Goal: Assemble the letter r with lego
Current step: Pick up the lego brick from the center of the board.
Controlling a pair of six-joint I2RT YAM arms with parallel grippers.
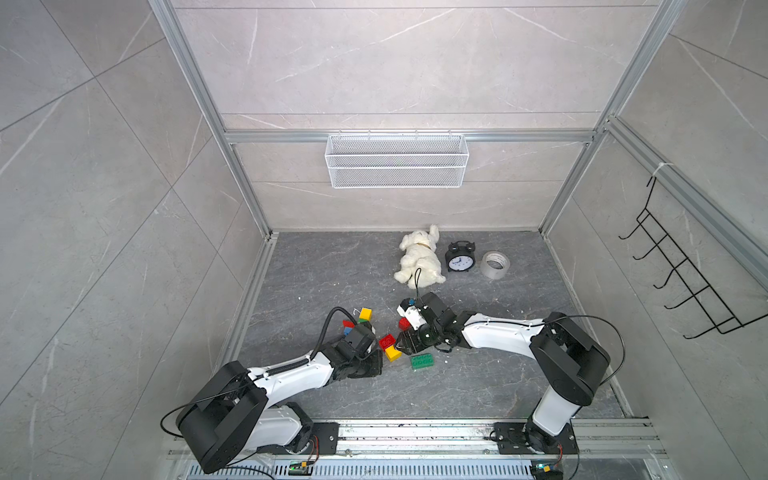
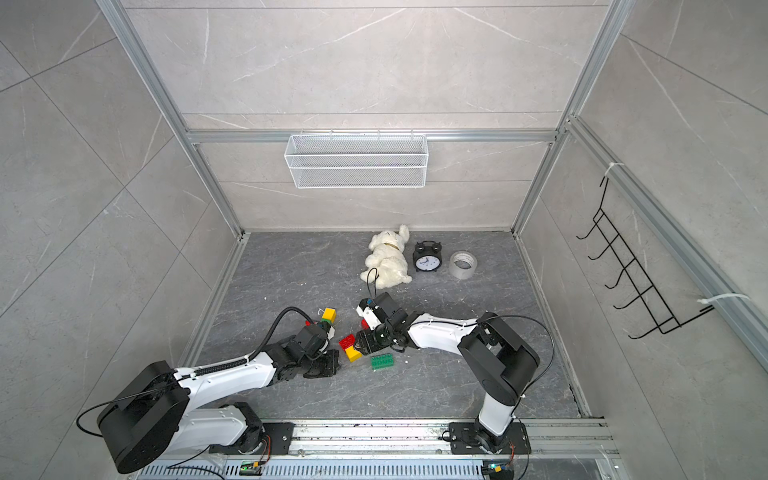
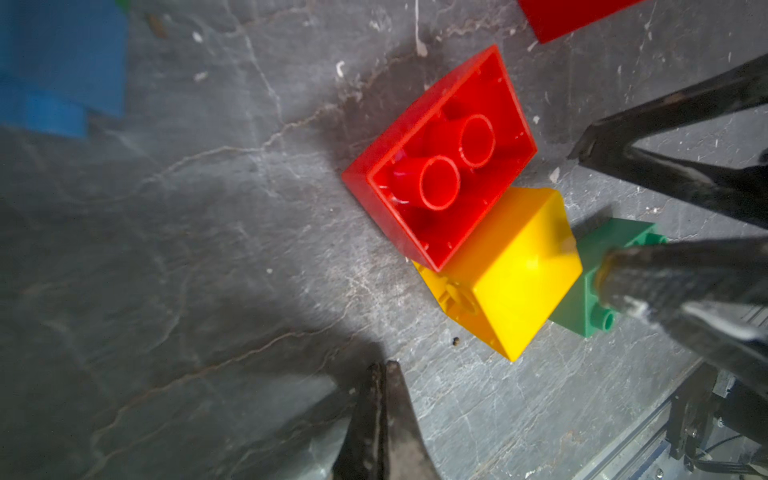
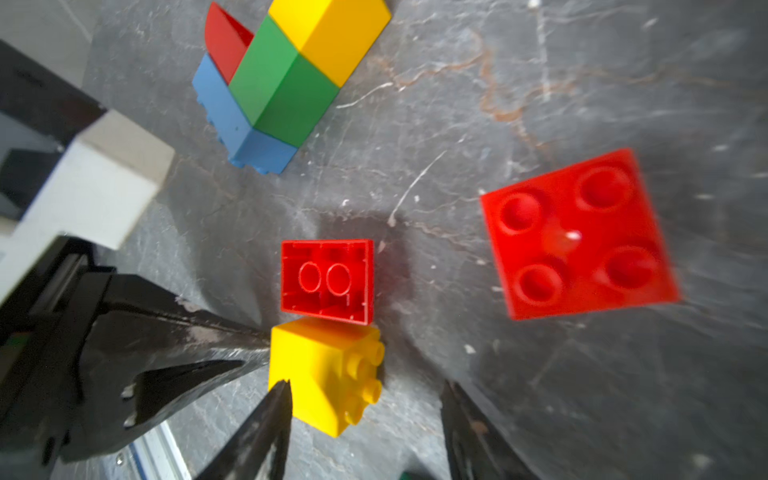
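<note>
Standing at 7 and 5 o'clock of the dark stone-look table (image 1: 332, 270), the left arm (image 1: 286, 372) and the right arm (image 1: 498, 332) lean to its middle. A white wire basket (image 1: 397, 160) hangs on the back wall at 12 o'clock. Near the table's back edge, at 12 o'clock, lies a white plush toy (image 1: 419, 259); at its 3 o'clock stands a black alarm clock (image 1: 459, 261), then a roll of grey tape (image 1: 494, 264).

The left gripper (image 3: 382, 368) has its jaws pressed together and holds nothing. The right gripper (image 4: 365, 384) has its jaws spread and pinches nothing; one finger is at the edge of the yellow brick (image 4: 320, 370), the other is apart from it.

The lego (image 1: 386, 341) is all at the table's middle. Around the yellow brick are a joined group of yellow, green, blue and red bricks (image 4: 282, 83) at 11 o'clock, a green plate (image 1: 422, 360) at 3 o'clock, a red four-stud brick (image 4: 577, 237) at 1 o'clock and, touching it at 11 o'clock, an upturned red brick (image 4: 328, 280). The yellow brick lies on its side.
</note>
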